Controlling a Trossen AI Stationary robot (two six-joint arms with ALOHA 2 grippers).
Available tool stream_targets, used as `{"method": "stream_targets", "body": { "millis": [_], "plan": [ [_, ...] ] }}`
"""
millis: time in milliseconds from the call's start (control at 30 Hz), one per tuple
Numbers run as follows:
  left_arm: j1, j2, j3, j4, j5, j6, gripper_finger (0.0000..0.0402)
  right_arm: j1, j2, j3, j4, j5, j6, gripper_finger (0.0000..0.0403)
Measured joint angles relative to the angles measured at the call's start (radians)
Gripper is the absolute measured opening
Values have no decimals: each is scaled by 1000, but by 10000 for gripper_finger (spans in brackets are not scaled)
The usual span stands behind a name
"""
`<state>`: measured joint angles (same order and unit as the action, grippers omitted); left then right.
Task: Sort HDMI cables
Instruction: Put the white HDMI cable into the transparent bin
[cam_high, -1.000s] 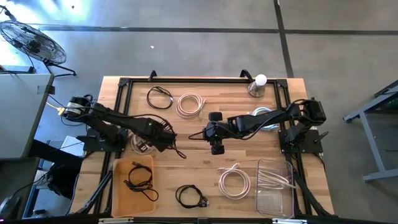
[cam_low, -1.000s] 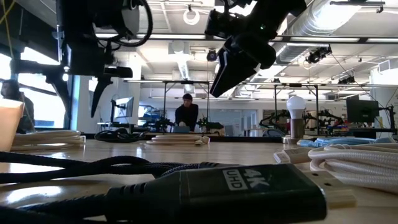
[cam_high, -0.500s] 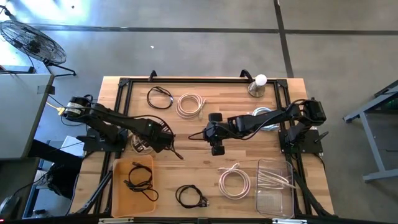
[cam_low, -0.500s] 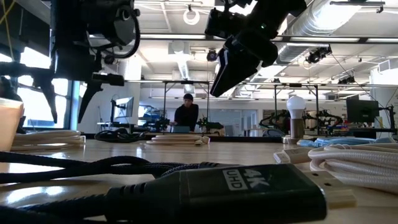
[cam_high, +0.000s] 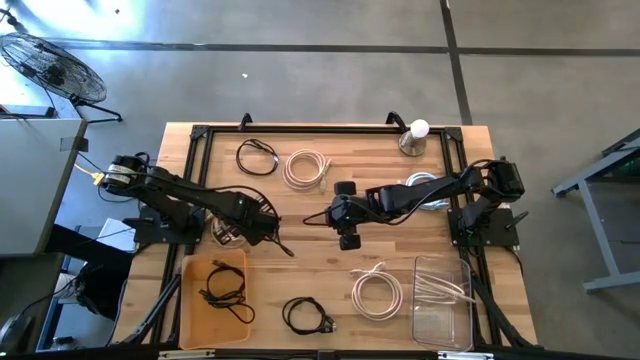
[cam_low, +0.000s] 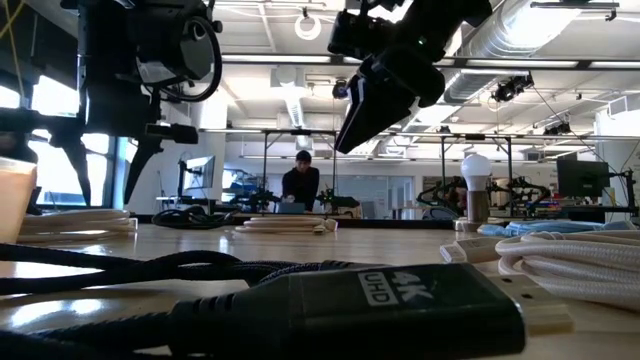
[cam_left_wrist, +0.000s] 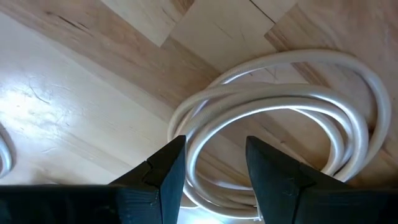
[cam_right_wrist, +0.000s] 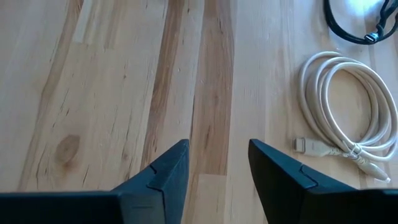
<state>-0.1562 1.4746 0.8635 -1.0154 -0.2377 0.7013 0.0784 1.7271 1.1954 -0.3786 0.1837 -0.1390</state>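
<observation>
Several coiled HDMI cables lie flat on the wooden table. My left gripper (cam_high: 245, 225) (cam_left_wrist: 214, 146) (cam_low: 110, 190) hangs open, pointing down over a white coil (cam_left_wrist: 280, 118) (cam_high: 226, 234), its fingers above the coil's rim without touching. My right gripper (cam_high: 320, 217) (cam_right_wrist: 217, 149) (cam_low: 346, 145) hovers open over bare wood at mid-table. A black coil (cam_high: 257, 157) and a white coil (cam_high: 305, 168) (cam_right_wrist: 342, 134) lie by the far edge. Near the front lie a white coil (cam_high: 377, 292) and a black coil (cam_high: 307, 316). A pale bluish coil (cam_high: 425, 190) sits partly hidden under the right arm.
A tan tray (cam_high: 190, 300) at the near left holds a black coil (cam_high: 227, 290). A clear bin (cam_high: 460, 320) at the near right holds white cables (cam_high: 443, 290). A light bulb on a base (cam_high: 415, 135) stands at the far right. A person (cam_low: 300, 185) shows far behind the table.
My left gripper has sunk a little toward the white coil and turned about its wrist. The right arm and the cables have kept still.
</observation>
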Motion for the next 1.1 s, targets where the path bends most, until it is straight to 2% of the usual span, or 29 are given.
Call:
{"method": "stream_targets", "body": {
  "millis": [833,933,1100],
  "plan": [
    [0,9,-18,37,2,6,160,0,0,0,0,-16,8,151],
    [0,17,-45,143,13,32,160,0,0,0,0,-16,7,151],
    [28,10,-179,382,61,96,160,0,0,0,2,-16,9,151]
  ]
}}
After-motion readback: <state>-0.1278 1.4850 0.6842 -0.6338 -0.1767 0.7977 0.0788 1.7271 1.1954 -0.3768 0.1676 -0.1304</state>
